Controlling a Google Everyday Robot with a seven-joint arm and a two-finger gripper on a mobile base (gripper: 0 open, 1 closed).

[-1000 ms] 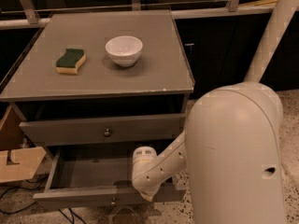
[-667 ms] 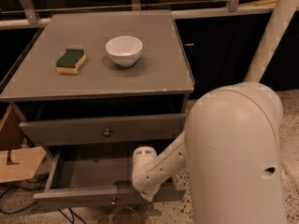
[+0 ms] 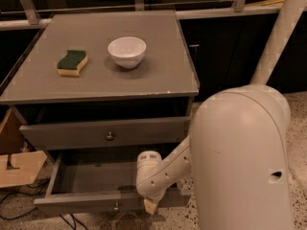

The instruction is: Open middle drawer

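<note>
- Below the tabletop [image 3: 153, 75], the middle drawer [image 3: 72, 206] stands pulled out.
- At its front edge hangs the gripper [image 3: 149, 206]; whether clenched or released cannot be told.
- A bowl [image 3: 126, 51] and a sponge [image 3: 72, 63] sit on top.

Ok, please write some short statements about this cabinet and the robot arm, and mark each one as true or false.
1. The middle drawer is pulled far out, so its inside shows. True.
2. The gripper hangs over the cabinet top next to the bowl. False: it is low, at the front edge of the middle drawer, right of its knob.
3. The white bowl stands on the cabinet top, to the picture's right of the sponge. True.
4. The sponge lies inside the open drawer. False: it lies on the cabinet top, and the visible part of the drawer holds nothing.
</note>
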